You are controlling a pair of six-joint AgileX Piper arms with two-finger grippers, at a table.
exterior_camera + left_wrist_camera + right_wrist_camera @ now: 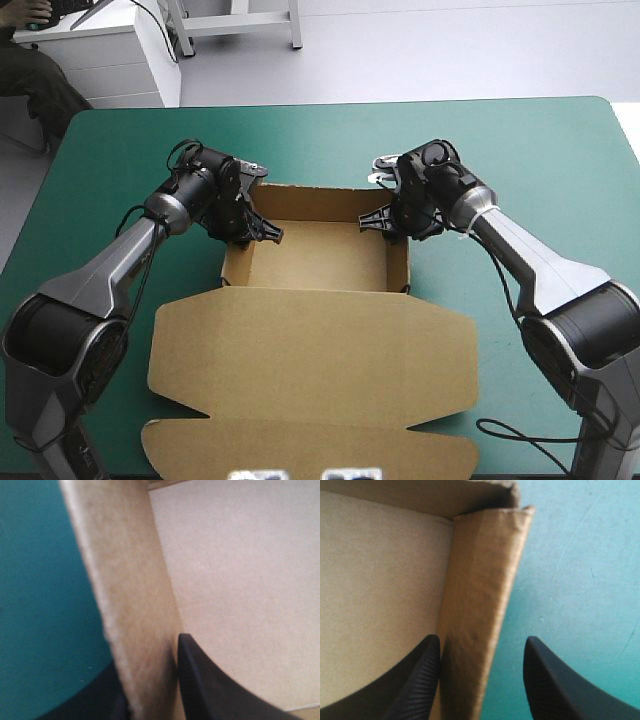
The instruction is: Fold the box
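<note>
counts for this frame; box [250,340]: 1; it splits into 1 tray [315,255] and 1 flat lid [340,365]; raised walls [315,203] countable from the high view: 3 (far, left, right); near side sits behind the lid fold, can't count it; tuck strip [300,450] at the lid's near edge: 1; grippers: 2, left gripper [262,232] and right gripper [380,218]; black fingers: 2 per gripper, 4 total; left fingers [210,685] both show in own wrist view; right fingers [420,680] same; wall sheets between finger pairs: 1 each, 2 total; teal-green cover [560,160]: 1
</note>
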